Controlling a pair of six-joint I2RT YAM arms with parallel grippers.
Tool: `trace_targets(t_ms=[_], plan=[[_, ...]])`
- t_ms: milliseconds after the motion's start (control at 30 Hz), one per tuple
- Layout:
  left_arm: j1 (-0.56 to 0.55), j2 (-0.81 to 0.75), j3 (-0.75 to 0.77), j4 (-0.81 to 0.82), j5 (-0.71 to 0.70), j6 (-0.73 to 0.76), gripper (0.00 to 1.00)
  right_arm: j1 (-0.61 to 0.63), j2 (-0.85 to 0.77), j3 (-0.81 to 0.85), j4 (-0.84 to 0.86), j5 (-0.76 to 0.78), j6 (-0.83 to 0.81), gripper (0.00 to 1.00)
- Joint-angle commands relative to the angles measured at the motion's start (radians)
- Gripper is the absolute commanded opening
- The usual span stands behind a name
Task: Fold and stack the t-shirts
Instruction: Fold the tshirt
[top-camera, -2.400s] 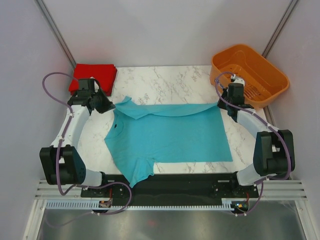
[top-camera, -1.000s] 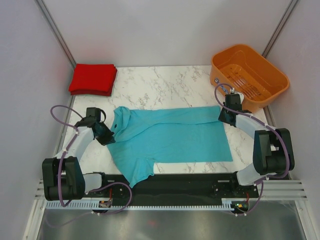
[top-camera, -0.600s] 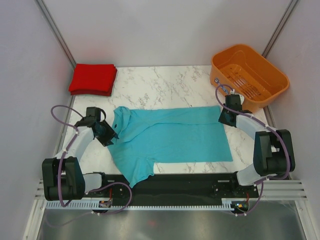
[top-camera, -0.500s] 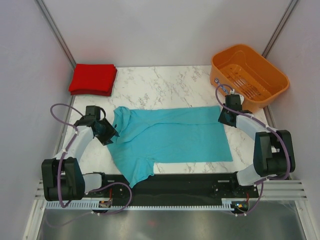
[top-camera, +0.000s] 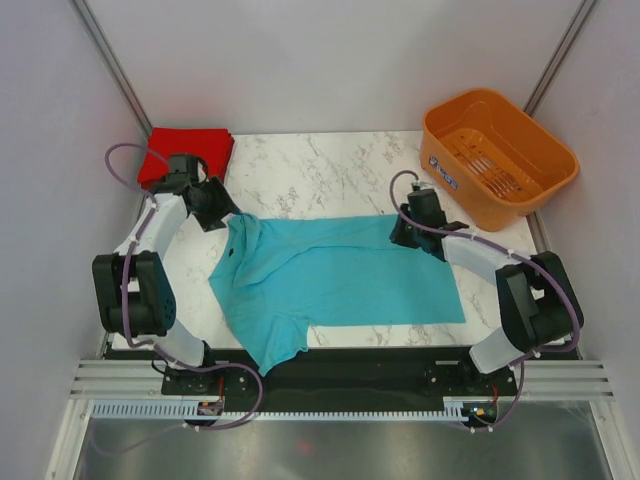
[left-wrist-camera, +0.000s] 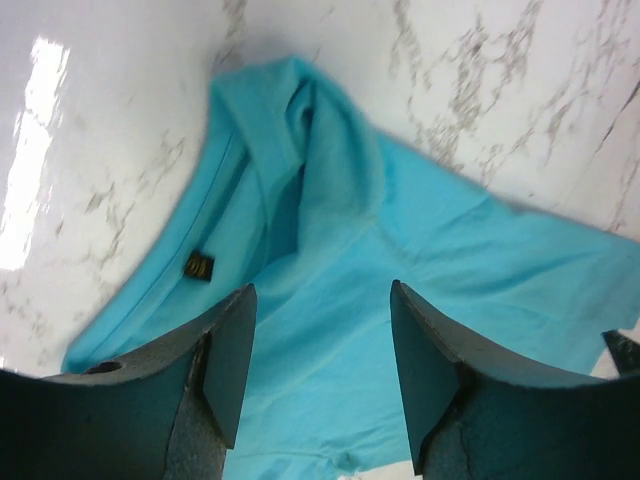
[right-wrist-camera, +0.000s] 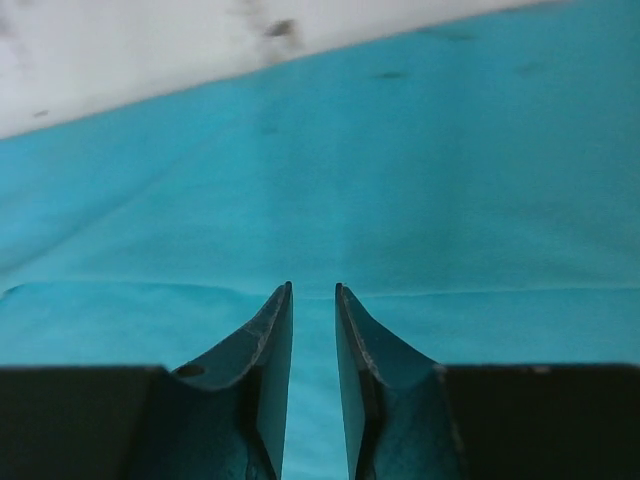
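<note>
A teal-blue t-shirt (top-camera: 340, 275) lies spread on the marble table (top-camera: 330, 170), its far edge folded over toward me and one sleeve hanging at the near left. My left gripper (top-camera: 222, 212) hovers above the shirt's collar corner; in the left wrist view the left gripper (left-wrist-camera: 320, 300) is partly open over the shirt (left-wrist-camera: 450, 260) with nothing between the fingers. My right gripper (top-camera: 397, 235) sits low over the shirt's far right part; in the right wrist view the right gripper (right-wrist-camera: 314, 287) shows a narrow empty gap above the cloth (right-wrist-camera: 400, 200). The red t-shirt (top-camera: 190, 152) lies folded at the back left.
An orange slotted basket (top-camera: 497, 155) stands at the back right corner. Grey walls close in both sides. A dark label (left-wrist-camera: 200, 265) marks the neckline.
Both grippers have opened and let go of the shirt's folded edge. The left arm swung back toward the far left; the right arm shifted left over the shirt.
</note>
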Motion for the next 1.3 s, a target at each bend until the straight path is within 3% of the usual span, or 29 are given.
trace_targets(t_ms=[0, 167, 300, 367, 567, 933, 1100, 1267], plan=[[0.007, 0.123, 0.144, 0.047, 0.088, 0.075, 0.63, 0.136, 0.012, 0.067, 0.145, -0.039, 0.114, 0.32], [0.021, 0.281, 0.282, 0.050, 0.138, 0.070, 0.61, 0.318, 0.085, 0.104, 0.246, 0.044, 0.284, 0.41], [0.020, 0.395, 0.355, 0.049, 0.250, 0.084, 0.57, 0.412, 0.145, 0.150, 0.308, 0.099, 0.327, 0.45], [0.017, 0.412, 0.355, 0.047, 0.237, 0.079, 0.56, 0.440, 0.176, 0.190, 0.293, 0.125, 0.327, 0.45], [0.000, 0.421, 0.355, 0.047, 0.113, 0.098, 0.55, 0.454, 0.193, 0.218, 0.282, 0.132, 0.310, 0.46], [-0.013, 0.504, 0.394, 0.046, 0.160, 0.075, 0.50, 0.492, 0.351, 0.393, 0.320, 0.055, 0.217, 0.45], [-0.007, 0.505, 0.408, 0.040, 0.112, 0.073, 0.34, 0.517, 0.490, 0.529, 0.403, -0.054, 0.149, 0.48], [0.036, 0.510, 0.414, 0.015, 0.079, 0.066, 0.16, 0.553, 0.604, 0.685, 0.351, -0.100, 0.105, 0.54]])
